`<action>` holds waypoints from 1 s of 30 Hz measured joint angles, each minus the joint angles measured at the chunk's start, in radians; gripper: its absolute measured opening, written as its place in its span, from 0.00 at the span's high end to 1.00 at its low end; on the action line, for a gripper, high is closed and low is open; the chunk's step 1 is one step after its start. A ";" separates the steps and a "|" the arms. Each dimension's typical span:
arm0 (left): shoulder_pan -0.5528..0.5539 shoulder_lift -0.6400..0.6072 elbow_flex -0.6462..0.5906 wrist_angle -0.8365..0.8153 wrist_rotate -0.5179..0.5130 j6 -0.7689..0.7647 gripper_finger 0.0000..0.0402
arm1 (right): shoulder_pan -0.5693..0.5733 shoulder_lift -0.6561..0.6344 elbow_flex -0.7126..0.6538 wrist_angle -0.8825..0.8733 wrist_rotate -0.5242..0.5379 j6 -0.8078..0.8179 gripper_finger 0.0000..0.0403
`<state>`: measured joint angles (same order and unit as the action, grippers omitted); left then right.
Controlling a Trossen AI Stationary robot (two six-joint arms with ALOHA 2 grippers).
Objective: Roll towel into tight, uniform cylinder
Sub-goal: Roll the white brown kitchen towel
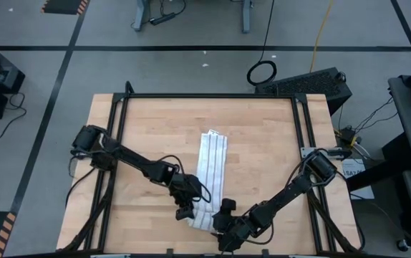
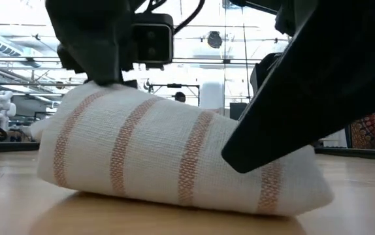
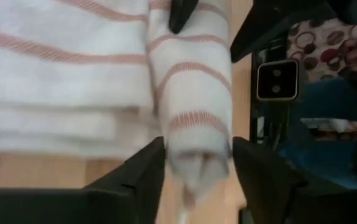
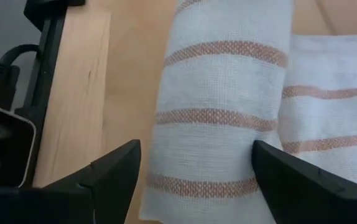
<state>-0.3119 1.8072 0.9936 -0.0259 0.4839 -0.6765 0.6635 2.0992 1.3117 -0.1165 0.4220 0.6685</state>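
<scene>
The towel (image 1: 211,161), white with thin reddish stripes, lies as a long strip on the wooden table, running from far to near. Its near end is rolled up into a roll (image 2: 174,163) that rests on the table. My left gripper (image 3: 197,168) is at the roll's left end (image 1: 191,215), partly open. My right gripper (image 4: 197,180) is open at the roll's right end (image 1: 216,222). Its fingers stand astride the roll, one over bare wood and one at the crease where the roll meets the flat towel. My left gripper is opening, with the roll's left end (image 3: 197,134) between its two fingers, one on each side of the roll, coming slanting down from the table's left. The roll lies on the table, and its top at that end is drawn up a little (image 2: 89,91). My right gripper: one finger (image 4: 290,180) lies close along the roll's side, and I cannot tell whether it touches.
Black frame rails (image 1: 119,129) run along the table's left, right and far edges. The roll lies close to the near edge. Bare wood (image 1: 263,158) is free on both sides of the towel strip. A black keyboard (image 1: 306,82) sits off the table's right side, toward the near end.
</scene>
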 joint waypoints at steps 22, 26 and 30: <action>-0.338 -0.129 0.000 0.016 -0.656 0.421 0.36 | -0.036 0.001 0.000 -0.006 -0.039 -0.009 0.26; -0.349 -0.074 0.003 0.118 -0.704 0.395 0.36 | -0.041 0.001 0.000 -0.007 -0.039 -0.017 0.26; -0.332 -0.036 0.003 0.141 -0.724 0.391 0.36 | -0.042 0.001 0.000 -0.009 -0.050 -0.011 0.26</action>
<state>-0.6441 1.7707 0.9963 0.1153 -0.2405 -0.2854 0.6211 2.1006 1.3117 -0.1254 0.3717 0.6572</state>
